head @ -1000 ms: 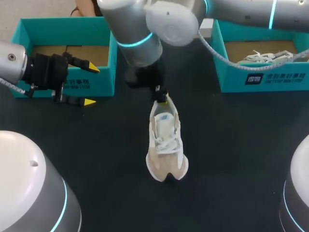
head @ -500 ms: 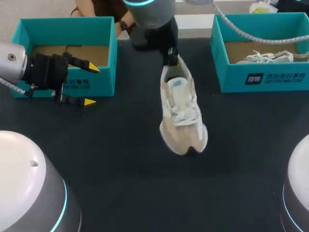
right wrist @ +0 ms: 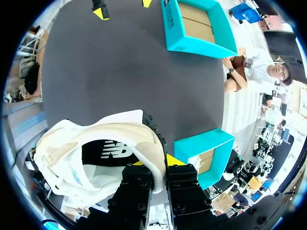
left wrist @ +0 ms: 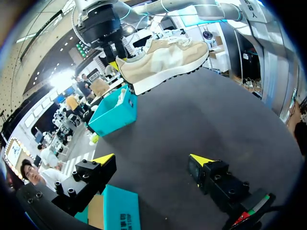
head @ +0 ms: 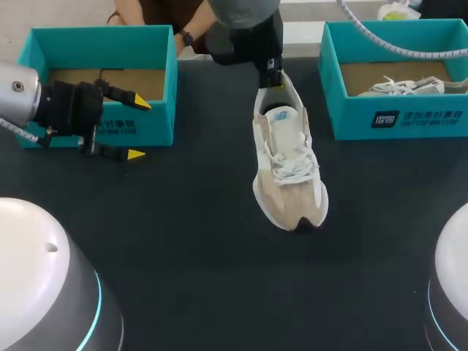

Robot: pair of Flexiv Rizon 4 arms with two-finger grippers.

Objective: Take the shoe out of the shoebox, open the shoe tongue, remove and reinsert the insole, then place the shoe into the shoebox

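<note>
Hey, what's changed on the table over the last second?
The right hand, gripping the shoe by its heel throughout, carried it rightward and farther from the robot, toward the right shoebox. The left hand stayed open, unmoved, by the left shoebox.

Left jaws apart, right jaws clamped

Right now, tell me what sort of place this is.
Probably a robot test bench for shoe handling: a dark table, two teal shoeboxes, and my right gripper shut on a beige shoe at its heel.
</note>
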